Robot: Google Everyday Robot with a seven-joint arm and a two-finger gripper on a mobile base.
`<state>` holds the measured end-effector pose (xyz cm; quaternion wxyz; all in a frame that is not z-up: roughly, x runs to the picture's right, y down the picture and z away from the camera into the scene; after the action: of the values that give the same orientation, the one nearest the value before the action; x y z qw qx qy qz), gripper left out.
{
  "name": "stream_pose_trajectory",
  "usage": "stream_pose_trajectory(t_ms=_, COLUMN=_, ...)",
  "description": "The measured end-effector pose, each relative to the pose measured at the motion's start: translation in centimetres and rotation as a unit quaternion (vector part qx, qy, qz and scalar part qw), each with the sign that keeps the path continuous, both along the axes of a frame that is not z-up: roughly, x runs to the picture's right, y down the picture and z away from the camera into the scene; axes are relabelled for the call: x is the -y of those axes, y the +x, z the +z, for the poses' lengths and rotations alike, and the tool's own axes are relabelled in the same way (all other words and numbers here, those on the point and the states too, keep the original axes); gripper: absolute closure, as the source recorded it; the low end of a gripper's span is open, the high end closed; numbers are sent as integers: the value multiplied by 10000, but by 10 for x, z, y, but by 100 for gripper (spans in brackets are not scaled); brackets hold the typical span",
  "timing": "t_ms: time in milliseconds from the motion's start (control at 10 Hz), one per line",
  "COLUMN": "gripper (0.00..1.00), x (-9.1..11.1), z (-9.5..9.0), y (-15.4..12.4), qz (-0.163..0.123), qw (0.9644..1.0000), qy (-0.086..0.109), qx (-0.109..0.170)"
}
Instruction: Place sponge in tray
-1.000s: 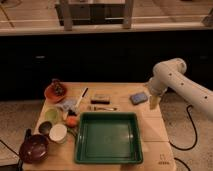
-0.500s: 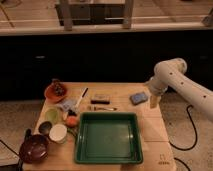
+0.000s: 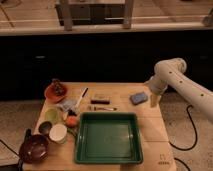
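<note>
**Sponge still lying outside tray, open gripper hanging beside it**

Nothing is visibly changing over the last second. The white robot arm [image 3: 185, 85] is holding the same bent pose at the right edge of the pale wooden table [image 3: 125, 89], and every object is sitting where it was. The task therefore appears stalled at its first step, with no grasp made yet.

The gripper [image 3: 153, 102] is pointing downward just to the right of the sponge [image 3: 139, 98]. Its jaws are standing released and holding nothing. Neither finger is touching the sponge yet.

The sponge is a small, soft-looking blue-grey pad. It is lying flat and slightly askew near the table's far right, well apart from the tray.

The tray [image 3: 107, 142] is large, dark green and rectangular, probably smooth plastic, with a raised rim and rounded corners. It is sitting at the front centre of the table with its floor bare, so it is offering plenty of room for a drop.

Other items are crowding the left and middle of the table:
- An orange-red round bowl [image 3: 55, 92] is holding something dark.
- A glossy maroon bowl [image 3: 34, 148] is sitting at the front corner.
- A white round cup [image 3: 58, 133] and a pale green round dish [image 3: 52, 115] are sitting between the two bowls.
- A small dark flat block [image 3: 100, 97] is resting behind the tray.
- A thin utensil [image 3: 102, 107] is lying just in front of the block.

To move things forward, the gripper is likely needing to shift left over the sponge and close on it.
</note>
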<state>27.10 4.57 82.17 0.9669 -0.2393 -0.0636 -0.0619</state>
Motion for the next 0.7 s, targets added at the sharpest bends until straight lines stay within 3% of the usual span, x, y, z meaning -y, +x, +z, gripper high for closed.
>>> stream_pose_trajectory(t_ms=700, gripper=20, x=-2, z=20, y=5, qz=-19, qw=9999, qy=-109, qx=78)
